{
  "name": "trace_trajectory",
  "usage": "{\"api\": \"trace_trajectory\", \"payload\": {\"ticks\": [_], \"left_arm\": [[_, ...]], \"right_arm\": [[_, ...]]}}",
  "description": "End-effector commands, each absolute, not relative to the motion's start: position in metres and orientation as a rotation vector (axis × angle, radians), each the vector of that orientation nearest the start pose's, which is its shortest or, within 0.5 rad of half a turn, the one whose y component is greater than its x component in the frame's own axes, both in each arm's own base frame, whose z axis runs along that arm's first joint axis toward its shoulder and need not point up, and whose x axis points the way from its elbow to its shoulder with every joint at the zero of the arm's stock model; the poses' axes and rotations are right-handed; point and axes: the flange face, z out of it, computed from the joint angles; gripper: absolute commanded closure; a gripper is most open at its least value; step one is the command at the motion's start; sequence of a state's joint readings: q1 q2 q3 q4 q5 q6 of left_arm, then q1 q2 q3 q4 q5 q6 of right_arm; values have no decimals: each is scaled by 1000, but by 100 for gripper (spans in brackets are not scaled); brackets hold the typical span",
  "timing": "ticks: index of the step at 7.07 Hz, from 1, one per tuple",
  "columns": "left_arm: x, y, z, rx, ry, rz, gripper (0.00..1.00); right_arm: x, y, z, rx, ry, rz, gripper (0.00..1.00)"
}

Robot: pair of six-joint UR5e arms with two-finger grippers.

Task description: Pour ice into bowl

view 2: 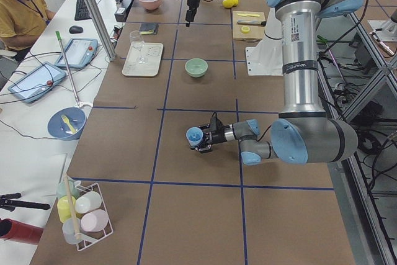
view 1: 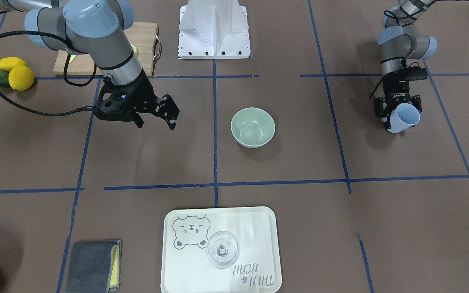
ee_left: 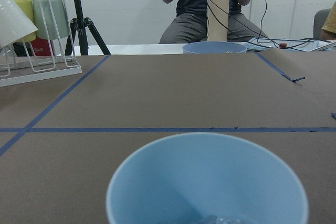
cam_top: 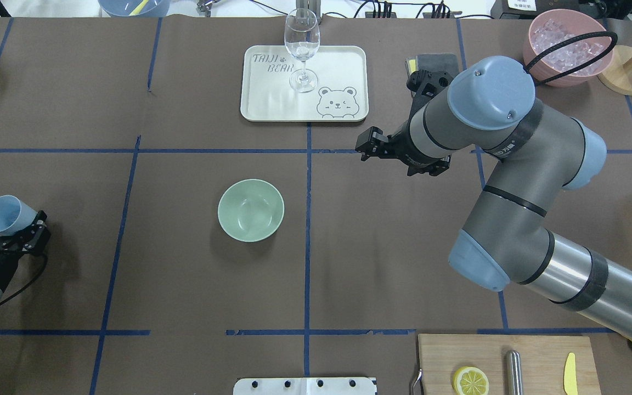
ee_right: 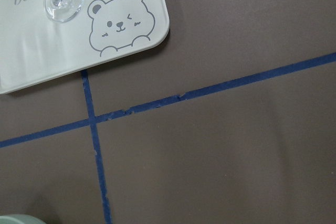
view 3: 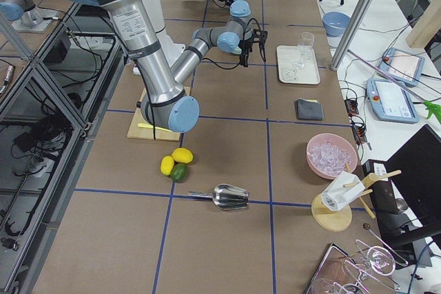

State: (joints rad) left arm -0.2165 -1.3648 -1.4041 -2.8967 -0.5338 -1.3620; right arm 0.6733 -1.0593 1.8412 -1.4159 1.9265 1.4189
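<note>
The sage-green bowl (view 1: 253, 126) stands empty near the table's middle, also in the overhead view (cam_top: 250, 209) and the exterior left view (view 2: 196, 67). My left gripper (cam_top: 11, 226) is far to the bowl's left, closing on a pale blue cup (cam_top: 6, 214) tilted on its side above the table (view 1: 404, 117). In the left wrist view the cup (ee_left: 207, 182) fills the bottom, with a glint of ice (ee_left: 218, 219) at its lower edge. My right gripper (cam_top: 368, 147) is open and empty, hovering to the bowl's right (view 1: 155, 121).
A pink container (cam_top: 565, 41) full of ice sits at the far right. A white bear tray (cam_top: 272, 104) carries a wine glass (cam_top: 301, 46). A cutting board (cam_top: 505, 365) holds a lemon half and knife. A grey cloth (view 1: 94, 266) lies near the tray.
</note>
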Motion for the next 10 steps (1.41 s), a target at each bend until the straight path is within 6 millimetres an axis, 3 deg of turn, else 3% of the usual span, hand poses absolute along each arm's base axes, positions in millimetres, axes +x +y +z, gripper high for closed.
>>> {"api": "trace_trajectory", "payload": {"ticks": [1,2,3,5,6,7,8,10], "left_arm": [[321,-307,660,1149,608,-470,87],[325,-318,645,1182,592,-447,100],[342,-324,618,1215,644,-426,100],[397,-348,515,1361,637,-265,100],[401,-344,470,1400,644,-173,100],[421,-348,438,1434,579,-91,100],[437,-349,426,1447,477,18,100],[465,-339,369,1528,324,236,100]], "right_arm": [[-422,-463,234,71,-983,313,0],[-420,-463,232,73,-985,314,0],[-415,-463,237,75,-983,320,0],[-383,-450,262,77,-972,337,0],[-367,-452,268,84,-966,355,0],[-357,-456,280,83,-950,377,0],[-348,-458,287,82,-943,372,0],[-331,-461,313,93,-900,360,0]]}}
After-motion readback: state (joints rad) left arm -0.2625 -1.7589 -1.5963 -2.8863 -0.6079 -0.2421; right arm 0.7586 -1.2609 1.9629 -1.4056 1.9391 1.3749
